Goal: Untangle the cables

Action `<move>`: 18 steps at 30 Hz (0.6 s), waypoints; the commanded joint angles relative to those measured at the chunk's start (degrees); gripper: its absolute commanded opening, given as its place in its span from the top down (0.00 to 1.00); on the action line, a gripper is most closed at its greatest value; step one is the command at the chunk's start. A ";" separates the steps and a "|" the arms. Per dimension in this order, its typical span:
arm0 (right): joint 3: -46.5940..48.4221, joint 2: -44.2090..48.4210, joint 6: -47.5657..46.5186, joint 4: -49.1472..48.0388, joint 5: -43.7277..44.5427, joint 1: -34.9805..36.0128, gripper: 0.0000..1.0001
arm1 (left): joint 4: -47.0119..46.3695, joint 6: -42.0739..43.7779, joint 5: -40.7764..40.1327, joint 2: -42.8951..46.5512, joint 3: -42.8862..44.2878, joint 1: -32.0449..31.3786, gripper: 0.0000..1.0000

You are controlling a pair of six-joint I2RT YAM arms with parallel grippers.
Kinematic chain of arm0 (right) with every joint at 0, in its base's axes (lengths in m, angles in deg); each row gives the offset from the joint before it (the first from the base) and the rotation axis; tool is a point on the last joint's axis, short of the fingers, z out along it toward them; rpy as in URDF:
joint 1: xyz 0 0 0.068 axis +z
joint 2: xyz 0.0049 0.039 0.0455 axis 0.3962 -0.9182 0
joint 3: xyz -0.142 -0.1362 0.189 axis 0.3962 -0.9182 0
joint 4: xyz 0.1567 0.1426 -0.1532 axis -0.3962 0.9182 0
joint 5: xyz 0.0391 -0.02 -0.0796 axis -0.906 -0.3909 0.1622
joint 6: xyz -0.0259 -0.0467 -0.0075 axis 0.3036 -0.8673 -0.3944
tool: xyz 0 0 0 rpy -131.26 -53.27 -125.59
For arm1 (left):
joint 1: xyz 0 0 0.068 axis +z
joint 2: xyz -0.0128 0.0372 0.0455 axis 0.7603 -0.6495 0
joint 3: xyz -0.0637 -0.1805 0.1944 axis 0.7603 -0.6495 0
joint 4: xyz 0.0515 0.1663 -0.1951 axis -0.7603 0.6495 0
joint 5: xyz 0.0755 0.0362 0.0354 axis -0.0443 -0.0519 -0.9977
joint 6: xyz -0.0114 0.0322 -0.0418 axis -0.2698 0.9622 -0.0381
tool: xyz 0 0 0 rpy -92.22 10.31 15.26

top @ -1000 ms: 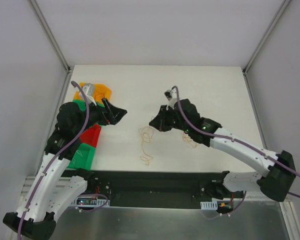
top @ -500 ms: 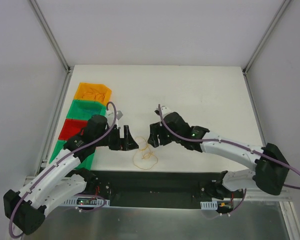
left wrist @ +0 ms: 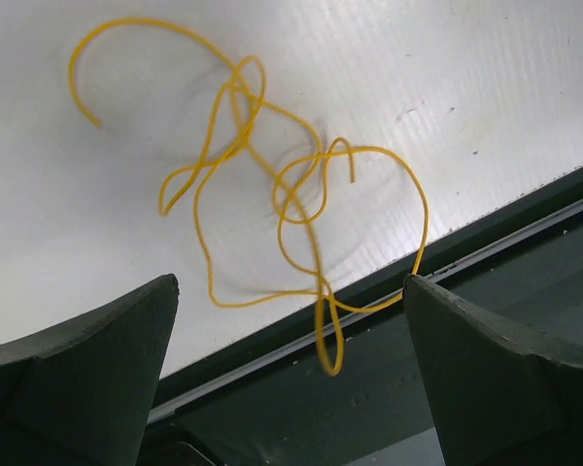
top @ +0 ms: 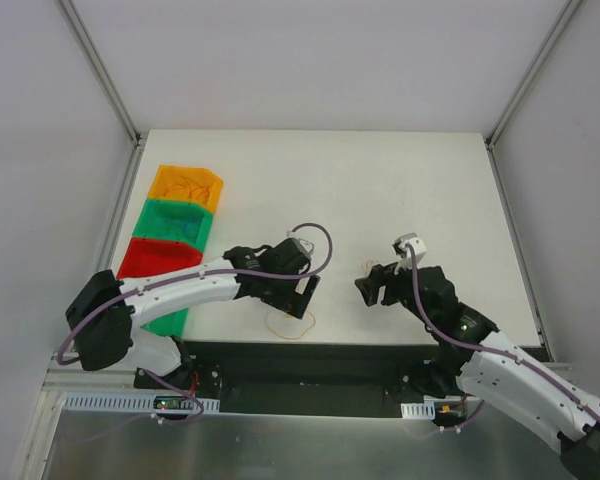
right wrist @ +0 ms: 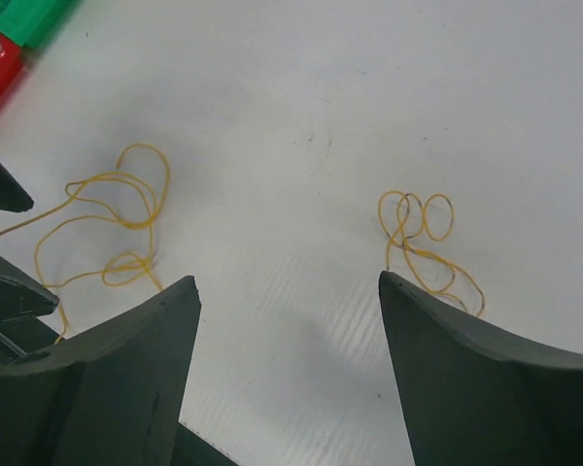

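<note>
While gaping wide and empty above the desk (left wrist: 486, 68), brackets the cables (left wrist: 235, 87) between left tool (left wrist: 290, 282) fingers, with right tool (right wrist: 287, 280) still opening and empty near another yellow tangle (right wrist: 405, 236).

Yellow cables (left wrist: 235, 89) tangled on white table (left wrist: 466, 87), loop overhanging edge; left claw (left wrist: 290, 283) spread wide.

A flat white counter (top: 400, 180) sits inside plain grey walls (top: 310, 60). Thin silver metal bars (top: 100, 70) run up the back corners.

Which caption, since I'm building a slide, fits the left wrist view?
Open left gripper hovers over a tangled yellow cable trailing past the white table's edge.
</note>
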 commanded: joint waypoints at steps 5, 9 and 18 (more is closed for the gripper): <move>-10.04 18.40 -2.72 -7.20 2.99 -1.69 0.20 | 5.01 10.62 -3.63 -16.42 10.89 -3.30 0.01; -11.53 21.13 -2.19 -7.10 3.88 -2.39 0.18 | 6.51 10.71 -4.42 -24.16 14.32 -3.65 0.01; -10.57 13.06 -2.53 -8.68 3.09 -2.92 0.17 | 6.51 10.88 -5.99 -27.78 14.95 -3.65 0.60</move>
